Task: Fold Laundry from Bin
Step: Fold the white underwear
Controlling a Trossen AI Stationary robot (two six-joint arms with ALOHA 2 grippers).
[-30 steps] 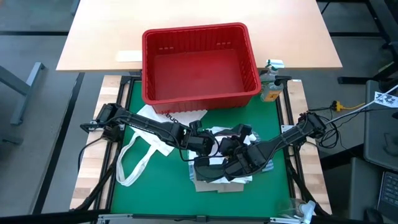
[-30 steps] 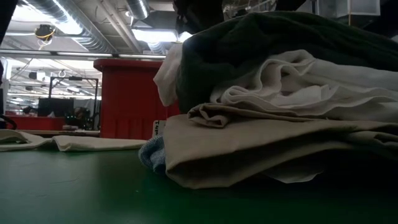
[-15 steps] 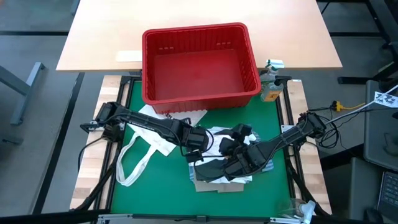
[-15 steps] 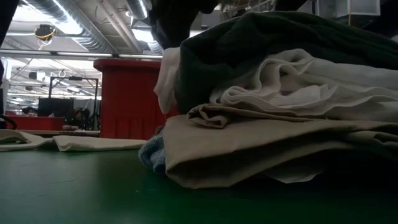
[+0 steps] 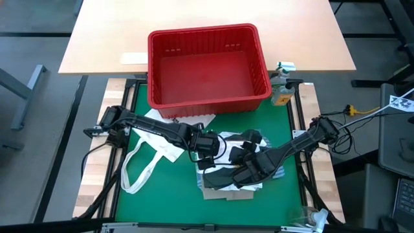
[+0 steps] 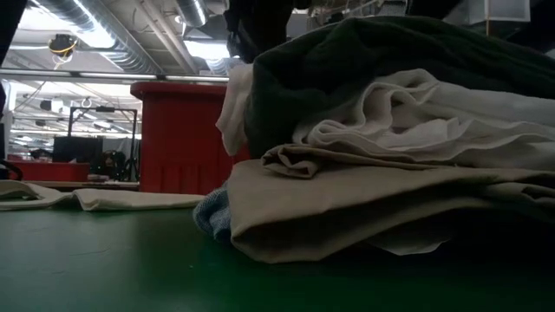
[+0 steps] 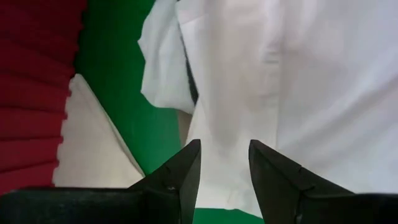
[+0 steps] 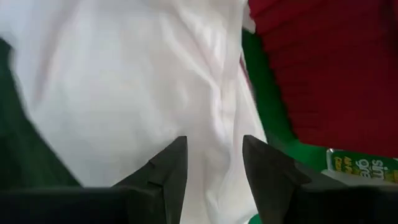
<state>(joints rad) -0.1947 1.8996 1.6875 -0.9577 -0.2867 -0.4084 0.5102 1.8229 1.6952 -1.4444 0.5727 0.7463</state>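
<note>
Your left gripper (image 5: 208, 145) and right gripper (image 5: 238, 153) hang side by side over the far edge of the pile (image 5: 233, 173), both with fingers parted and gripping nothing, a white shirt (image 7: 298, 87) below them. The laundry is stacked near the table's middle: dark top (image 6: 390, 61) over white over tan shirt (image 6: 364, 204), so folding looks almost done, perhaps only tidying left. Your bin (image 5: 207, 65) at the far side is empty; a tote (image 5: 158, 145) lies left.
</note>
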